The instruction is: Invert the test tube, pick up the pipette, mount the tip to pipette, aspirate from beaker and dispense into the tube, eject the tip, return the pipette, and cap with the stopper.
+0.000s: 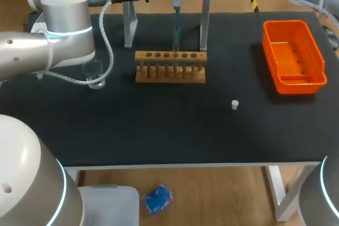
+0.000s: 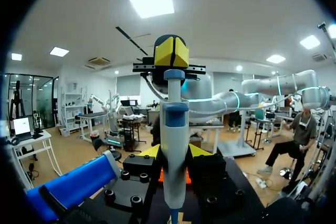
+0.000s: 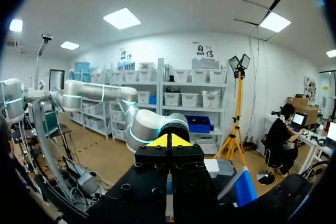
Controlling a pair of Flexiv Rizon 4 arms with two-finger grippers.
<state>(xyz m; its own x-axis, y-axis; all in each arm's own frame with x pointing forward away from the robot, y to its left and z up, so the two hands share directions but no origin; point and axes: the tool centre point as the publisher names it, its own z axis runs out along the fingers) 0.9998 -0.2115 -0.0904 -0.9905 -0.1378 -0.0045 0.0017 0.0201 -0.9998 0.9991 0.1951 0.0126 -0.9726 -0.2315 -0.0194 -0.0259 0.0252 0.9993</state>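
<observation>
1. Head view: the pipette [image 1: 177,3] hangs over the test tube rack [image 1: 170,67], held upright so its tip points down.
2. Left gripper [image 2: 174,153] squeezes the pipette from both sides; right gripper [image 3: 168,141] is closed and empty.

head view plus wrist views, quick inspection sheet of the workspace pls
surface: black table
job's things: pipette in left claw; wooden rack mid-table; beaker left of it; stopper lying alone; test tube not made out
clutter: orange basket, right side
claws: left claw shut on pipette; right claw shut above the pipette's top
cables: white cable hanging along the left arm
surroundings: nothing seen reaching over the table
</observation>
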